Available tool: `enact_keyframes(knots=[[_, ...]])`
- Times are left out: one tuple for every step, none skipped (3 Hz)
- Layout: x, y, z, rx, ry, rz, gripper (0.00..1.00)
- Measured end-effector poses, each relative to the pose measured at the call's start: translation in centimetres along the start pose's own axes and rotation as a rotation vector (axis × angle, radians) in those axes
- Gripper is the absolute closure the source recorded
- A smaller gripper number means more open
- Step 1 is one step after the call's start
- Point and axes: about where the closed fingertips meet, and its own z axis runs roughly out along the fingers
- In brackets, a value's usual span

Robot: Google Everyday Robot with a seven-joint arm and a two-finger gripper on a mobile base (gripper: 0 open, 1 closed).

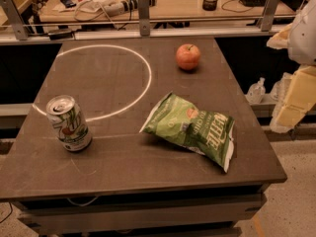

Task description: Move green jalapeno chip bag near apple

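Observation:
The green jalapeno chip bag (192, 128) lies flat on the dark table, right of centre and near the front, its white edge toward the front right corner. The apple (188, 57) stands upright at the back of the table, a good hand's length behind the bag and apart from it. My gripper (295, 104) shows as pale cream parts at the right edge of the view, beyond the table's right side and clear of both the bag and the apple. It holds nothing that I can see.
A green-and-white soda can (68, 123) stands upright at the front left. A white circle line (146, 78) is marked on the table (118, 167). A metal rail (143, 19) and a cluttered desk run behind. A small clear bottle (256, 90) sits off the right side.

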Motion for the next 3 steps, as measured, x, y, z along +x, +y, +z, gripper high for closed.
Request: enact_keyframes(knots=[[-0.1, 0.0, -0.1, 0.003, -0.003, -0.002, 0.0], [-1.0, 1.0, 0.6, -0.006, -0.073, 0.045, 0.0], [-2.3, 2.7, 2.2, -0.007, -0.158, 0.126, 0.0]])
